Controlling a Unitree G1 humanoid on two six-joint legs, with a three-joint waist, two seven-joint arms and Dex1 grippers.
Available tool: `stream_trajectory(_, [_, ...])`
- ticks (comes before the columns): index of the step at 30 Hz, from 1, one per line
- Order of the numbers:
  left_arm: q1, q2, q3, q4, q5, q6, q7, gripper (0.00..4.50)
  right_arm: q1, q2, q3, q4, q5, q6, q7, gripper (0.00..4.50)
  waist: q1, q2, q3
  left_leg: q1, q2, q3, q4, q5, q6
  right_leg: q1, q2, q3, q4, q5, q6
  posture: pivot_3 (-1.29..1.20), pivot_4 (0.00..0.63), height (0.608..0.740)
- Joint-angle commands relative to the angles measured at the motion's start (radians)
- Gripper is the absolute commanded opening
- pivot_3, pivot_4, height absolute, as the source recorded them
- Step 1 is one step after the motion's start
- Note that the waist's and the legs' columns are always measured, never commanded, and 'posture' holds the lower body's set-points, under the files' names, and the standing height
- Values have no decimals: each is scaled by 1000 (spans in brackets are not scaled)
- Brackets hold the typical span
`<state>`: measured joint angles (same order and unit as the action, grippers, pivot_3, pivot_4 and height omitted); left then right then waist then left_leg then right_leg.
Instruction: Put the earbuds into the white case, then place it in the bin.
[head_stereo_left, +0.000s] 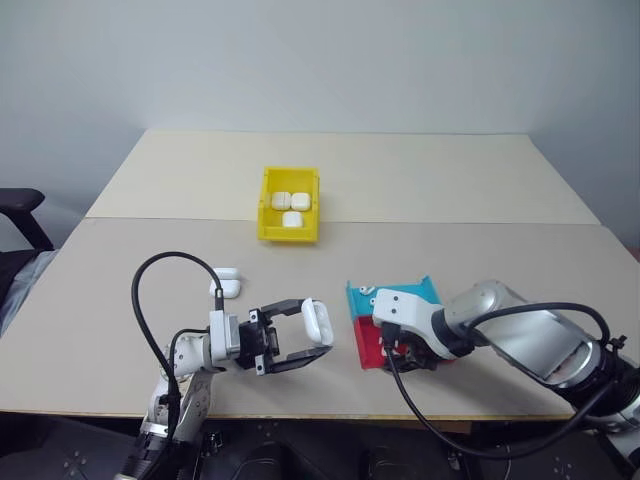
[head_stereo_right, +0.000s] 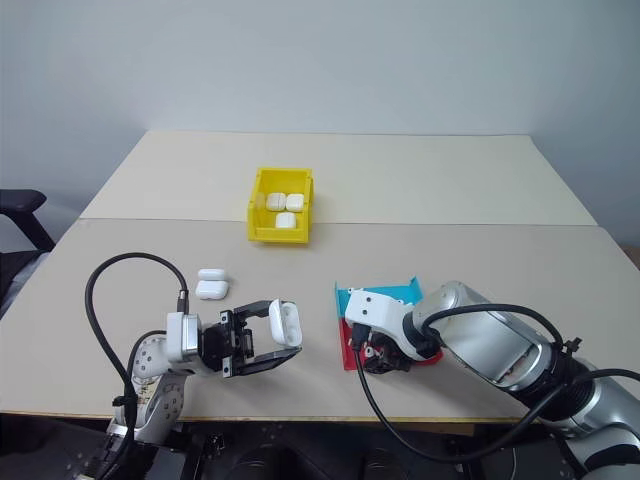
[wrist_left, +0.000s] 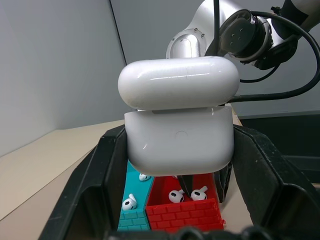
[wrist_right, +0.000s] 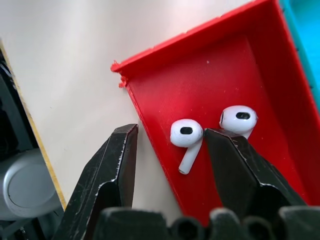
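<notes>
Your left claw (head_stereo_left: 318, 338) is gripping the white case (head_stereo_left: 318, 323) above the worktop (head_stereo_left: 450, 200); your right claw (wrist_right: 170, 145) is hanging half open, straddling the red tray wall (wrist_right: 150, 135) beside two earbuds (wrist_right: 186, 134).

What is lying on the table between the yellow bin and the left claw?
An open white case lies on the table between the yellow bin and the left claw, clear in both eye views.

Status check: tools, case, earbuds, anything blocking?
Left tool shut on white case, lid ajar. Right tool open over red tray, straddling its wall, one earbud between the fingers. Nothing blocking.
</notes>
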<state>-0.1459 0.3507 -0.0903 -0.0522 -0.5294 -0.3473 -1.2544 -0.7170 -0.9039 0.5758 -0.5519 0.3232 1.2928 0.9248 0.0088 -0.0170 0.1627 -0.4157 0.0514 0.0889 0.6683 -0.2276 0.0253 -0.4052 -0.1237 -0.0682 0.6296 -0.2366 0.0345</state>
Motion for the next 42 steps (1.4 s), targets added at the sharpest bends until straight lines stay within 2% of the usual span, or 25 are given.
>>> stream_trajectory(1, [3, -2, -5, -44, 2, -9, 10, 2790, -22, -7, -40, 9, 15, 2, -1, 2570, 0, 0, 0, 0, 0, 0, 0, 0, 0, 0, 0, 0, 0, 0, 0, 0, 150, 740])
stream_trajectory(28, [5, 11, -13, -57, 32, -9, 46, 2790, 0, -15, 21, 17, -13, -57, -23, 2570, 0, 0, 0, 0, 0, 0, 0, 0, 0, 0, 0, 0, 0, 0, 0, 0, 150, 740])
stream_trajectory(31, [6, 12, -14, -62, 34, -3, 54, 2790, 2, -18, 29, 15, -19, -68, -23, 1987, 0, 0, 0, 0, 0, 0, 0, 0, 0, 0, 0, 0, 0, 0, 0, 0, 150, 740])
stream_trajectory(42, [2, 13, -16, -63, 40, 0, 69, 2790, 4, -10, 31, 24, -29, -69, -30, 1987, 0, 0, 0, 0, 0, 0, 0, 0, 0, 0, 0, 0, 0, 0, 0, 0, 150, 740])
